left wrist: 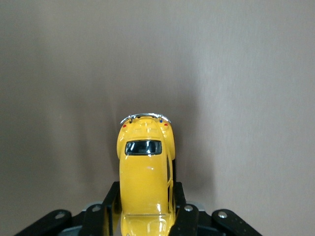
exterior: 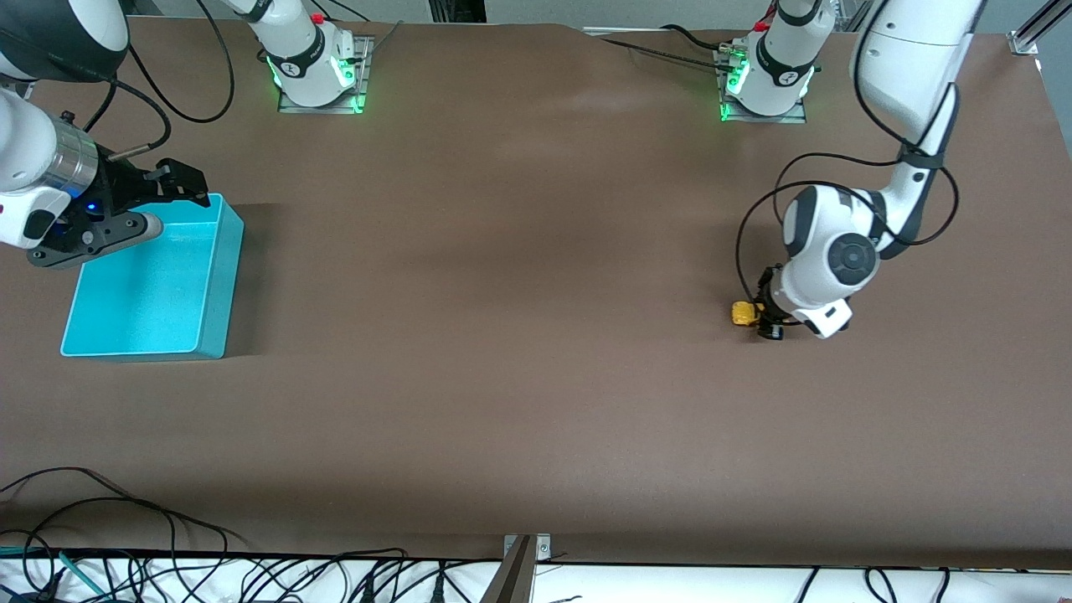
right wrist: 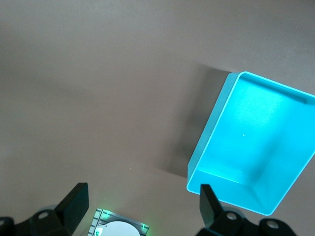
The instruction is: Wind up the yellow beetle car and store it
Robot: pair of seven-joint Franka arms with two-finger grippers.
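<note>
Left wrist view shows the yellow car (left wrist: 145, 177) pinched across its flanks between the left gripper (left wrist: 146, 209) fingers, its long axis running straight out from the gripper, low at the brown table (left wrist: 246, 73). From the front, the car (exterior: 744, 313) sits at the left arm's end of the table, well apart from the turquoise bin (exterior: 213, 276), which lies empty at the right arm's end. Nothing stands between car and bin. Over the bin, the right gripper (right wrist: 142, 204) waits with fingers spread.
</note>
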